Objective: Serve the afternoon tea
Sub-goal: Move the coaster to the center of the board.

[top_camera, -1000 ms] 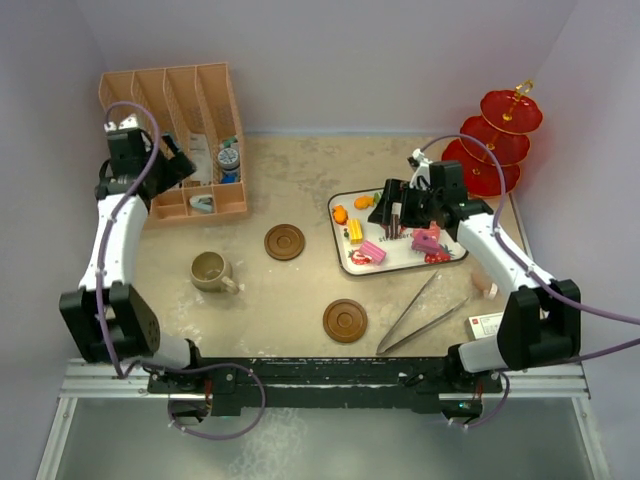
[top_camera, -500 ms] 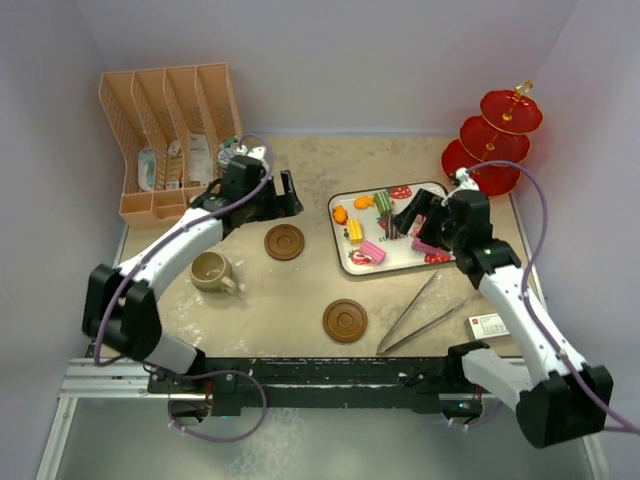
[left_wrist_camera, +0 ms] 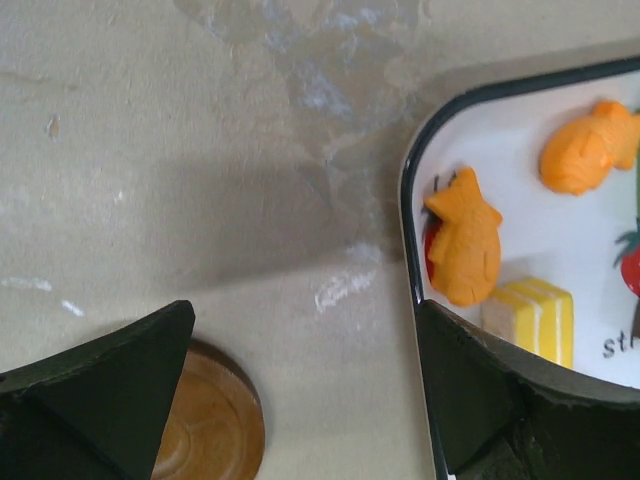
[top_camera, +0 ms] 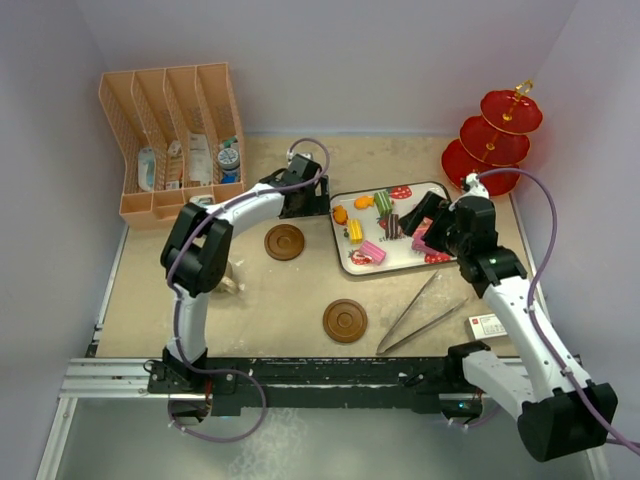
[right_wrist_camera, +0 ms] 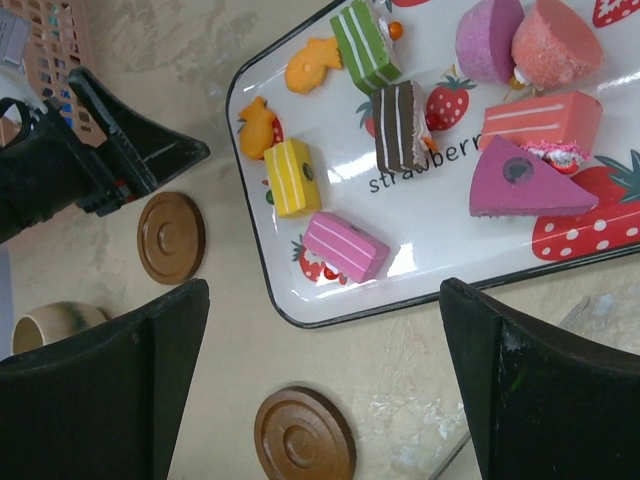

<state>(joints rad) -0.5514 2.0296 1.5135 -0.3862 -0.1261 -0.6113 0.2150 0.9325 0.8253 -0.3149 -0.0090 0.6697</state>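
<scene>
The toy cakes lie on a white tray on the right half of the counter, toward its far edge. My right gripper is above the right part of the tray, spread wide with nothing between the fingers. My left gripper is also spread and empty, over bare counter just off the tray's left edge.

My right wrist view shows the whole assortment of striped slices, round cakes and two orange fish, with "strawber" readable on the tray among printed strawberries. My left wrist view catches the tray's left corner, the fish, a yellow slice and the letters "str".

One saucer lies beside the tray's left edge and a second saucer nearer the counter's front. The tan mug shows plainly from my right wrist; from above my left arm covers most of it. The top view takes in the red stand at the far right corner, the rack at the far left corner and the tongs near the front right.
</scene>
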